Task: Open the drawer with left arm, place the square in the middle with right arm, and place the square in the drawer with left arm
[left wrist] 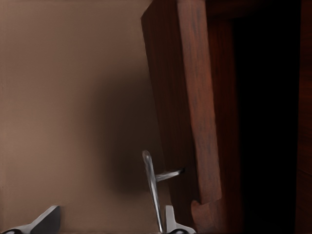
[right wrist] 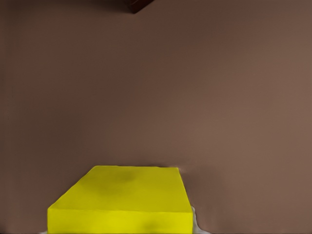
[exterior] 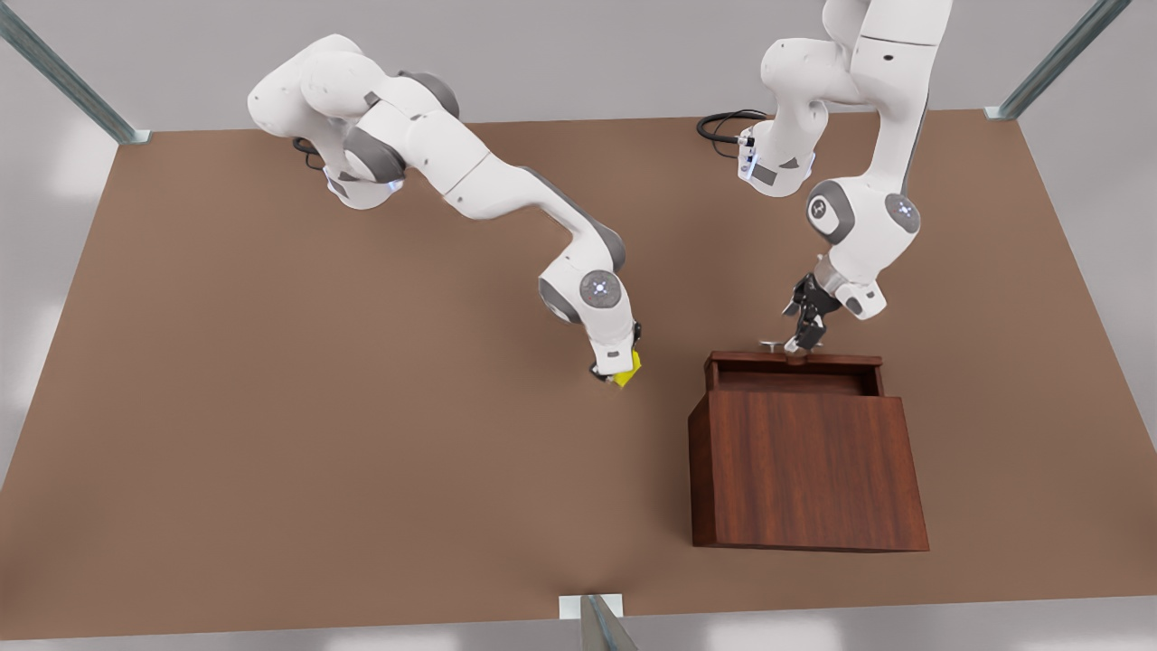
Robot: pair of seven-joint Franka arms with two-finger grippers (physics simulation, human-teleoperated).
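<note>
The dark wood cabinet [exterior: 804, 470] stands at the front view's right, its drawer [exterior: 795, 360] slid partly out toward the arms. My left gripper [exterior: 803, 342] hovers at the silver handle [exterior: 771, 344]. In the left wrist view the left gripper [left wrist: 109, 224] is open, and the handle [left wrist: 151, 185] stands between its fingertips, close to one of them, in front of the drawer's front panel [left wrist: 190, 97]. My right gripper [exterior: 619, 372] is shut on the yellow square [exterior: 628, 369], low over the middle [exterior: 542, 398] of the table. The square [right wrist: 122, 200] shows near in the right wrist view.
The brown tabletop [exterior: 271, 407] stretches wide at the front view's left. Black cables [exterior: 723, 122] lie by the far arm base. Metal frame posts [exterior: 1058, 59] stand at the far corners, and a bracket [exterior: 592, 615] sits at the near edge. A cabinet corner [right wrist: 139, 5] shows beyond the square.
</note>
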